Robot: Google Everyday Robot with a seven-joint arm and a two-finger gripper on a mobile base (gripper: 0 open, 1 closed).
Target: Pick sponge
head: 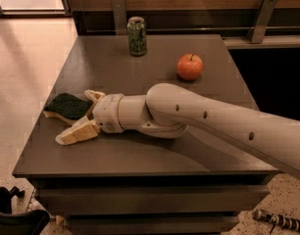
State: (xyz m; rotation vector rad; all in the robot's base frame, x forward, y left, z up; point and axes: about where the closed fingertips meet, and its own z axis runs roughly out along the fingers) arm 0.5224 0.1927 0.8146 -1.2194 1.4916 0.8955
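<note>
The sponge [65, 105] lies flat near the left edge of the dark table [155, 153], its dark green scouring top up and pale yellow foam showing along its near side. My gripper [73, 117] is low over the table at the sponge's right end, reaching in from the right. It is open. One pale yellow finger [94, 95] is behind the sponge's right end and the other finger [77, 133] is in front of it. The sponge's right end sits between them. I cannot tell whether either finger touches it.
A green drink can [137, 35] stands at the table's back edge. A red apple [189, 66] sits at the back right. My white arm [213, 124] crosses the table from the right. The table's left edge is just beyond the sponge. Dark base parts [12, 214] are at lower left.
</note>
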